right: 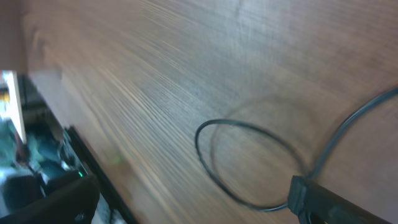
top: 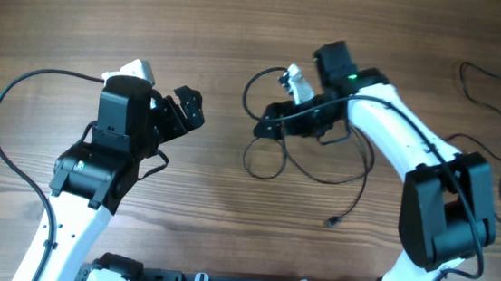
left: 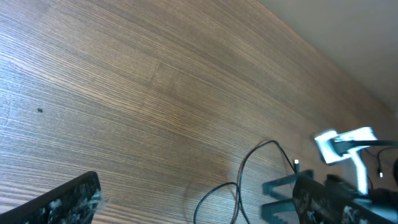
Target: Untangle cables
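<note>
A brown wood-grain table point(top: 152, 23) fills every view, evenly lit.

No legible text or markings.

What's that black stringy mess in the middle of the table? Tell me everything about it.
The cables are thin black cords, rubbery-looking, bunched in loose overlapping loops lying flat on the wooden table. One loose end trails toward the front and ends in a small plug. The right gripper sits over one edge of the bunch; it is open and not gripping a cord.
</note>
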